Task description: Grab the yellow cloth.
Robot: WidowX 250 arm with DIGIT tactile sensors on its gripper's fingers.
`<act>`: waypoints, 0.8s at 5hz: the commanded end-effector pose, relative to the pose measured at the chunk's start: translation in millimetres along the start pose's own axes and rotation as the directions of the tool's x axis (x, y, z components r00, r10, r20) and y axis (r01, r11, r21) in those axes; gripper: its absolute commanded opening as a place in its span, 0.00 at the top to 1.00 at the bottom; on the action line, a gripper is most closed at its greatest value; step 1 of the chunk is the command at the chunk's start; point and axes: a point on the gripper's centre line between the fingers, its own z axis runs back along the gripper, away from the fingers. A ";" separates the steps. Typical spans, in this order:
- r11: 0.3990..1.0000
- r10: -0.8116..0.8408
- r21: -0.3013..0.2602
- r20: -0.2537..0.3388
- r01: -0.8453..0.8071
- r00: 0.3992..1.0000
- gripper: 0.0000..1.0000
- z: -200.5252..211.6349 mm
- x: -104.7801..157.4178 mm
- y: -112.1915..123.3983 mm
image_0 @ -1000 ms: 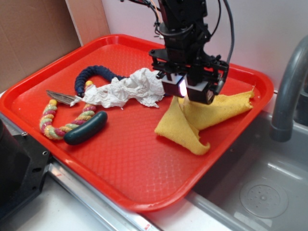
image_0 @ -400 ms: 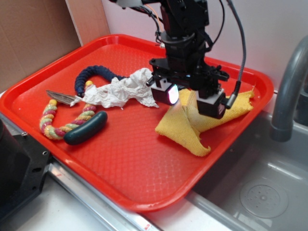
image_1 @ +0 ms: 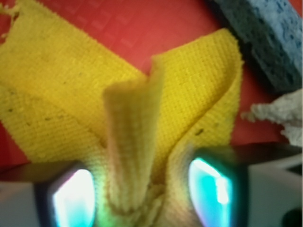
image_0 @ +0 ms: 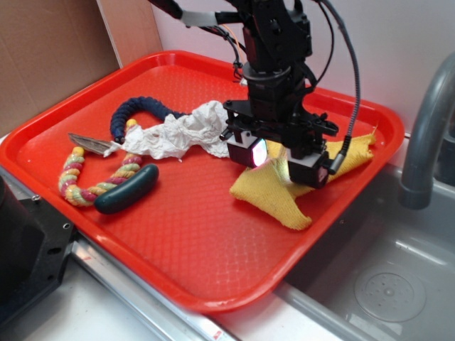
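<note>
While the gripper (image_1: 137, 194) stands open, a raised fold of the yellow cloth (image_1: 130, 137) runs lengthwise between its fingers; beyond lie a blue sponge (image_1: 265, 38) and paper towel (image_1: 279, 118). Compared with 0.4 s ago, the gripper sits lower on the red tray (image_0: 185, 241).

Arm is showing all matte black: blocky servo housings stacked into the wrist, small screws visible on the brackets. Gripper (image_0: 279, 159) is carrying two boxy black fingers (image_0: 311, 168) with glossy pads glowing pink-white outside, cyan (image_1: 71, 198) in the wrist view. Black cables are looping off the back, thin red and orange wires running along the upper link.
</note>
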 end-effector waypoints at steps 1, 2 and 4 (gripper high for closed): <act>1.000 0.004 -0.026 0.035 -0.003 0.999 1.00 4.2 -9.0 1.5; 1.000 0.005 -0.026 0.053 -0.004 0.999 1.00 11.8 -13.3 5.5; 0.999 -0.044 0.028 0.115 0.041 0.992 1.00 112.4 -15.6 44.8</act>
